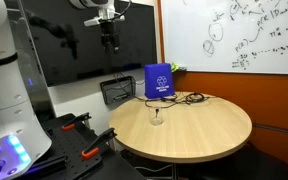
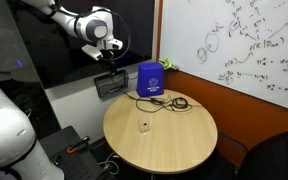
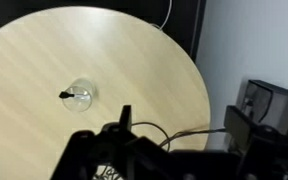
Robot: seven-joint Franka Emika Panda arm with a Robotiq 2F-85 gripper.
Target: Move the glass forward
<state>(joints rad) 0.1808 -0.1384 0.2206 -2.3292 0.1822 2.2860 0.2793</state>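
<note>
While the hand (image 1: 108,42) is held high up with its fingers spread and nothing gripped, the small clear glass (image 1: 156,117) is seen standing upright near the middle of the round light-wood table (image 1: 214,135), well apart from it. The glass is pretty see-through, tumbler shaped, and totally dwarfed by the tall blue box with a white logo (image 1: 158,82) parked behind it.

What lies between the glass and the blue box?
A black cable, close to the box; from there to the glass bare table, in both exterior views.
</note>
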